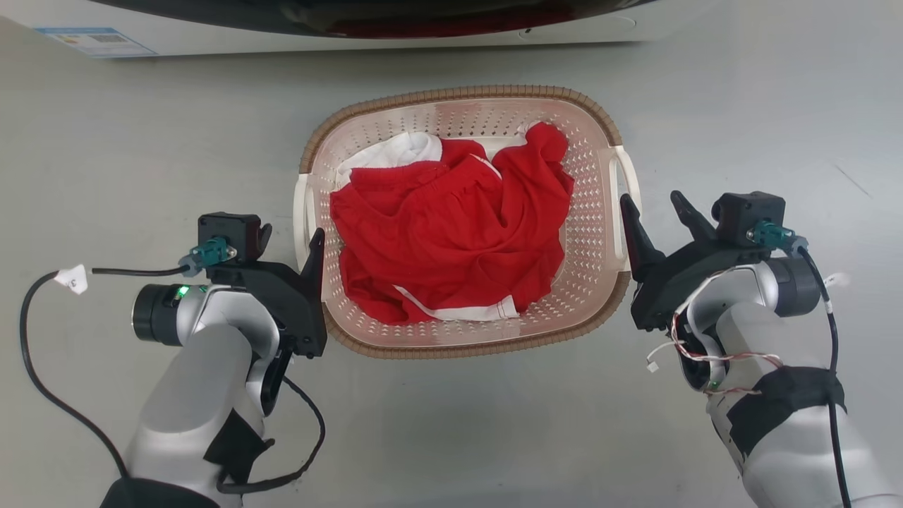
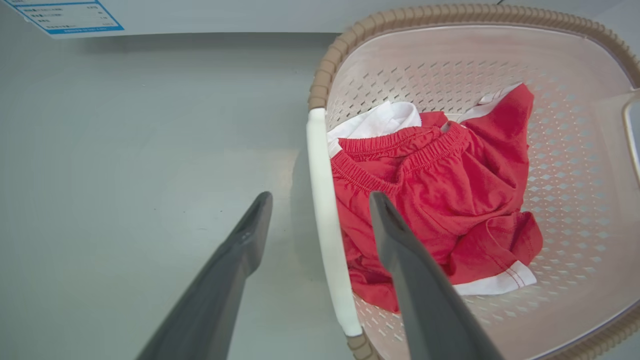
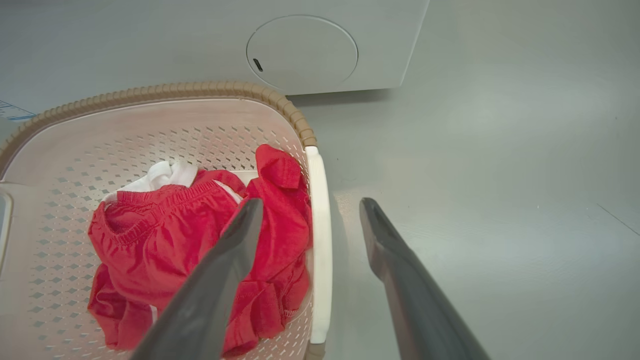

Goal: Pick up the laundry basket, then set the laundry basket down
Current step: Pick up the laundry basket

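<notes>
Laundry basket on floor, before washer, holding red clothes. Left end effector and right end effector released, astride white handles. We fear uneven clenching: one slips, basket tilts, clothes spill.

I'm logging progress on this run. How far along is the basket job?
Done: both arms are placed at the laundry basket. In hand: the left gripper is open with a finger on each side of the left white handle, and the right gripper likewise at the right handle; neither grips yet. Left: close on both handles, lift the basket, which holds red clothes, off the floor, then set it down.
</notes>
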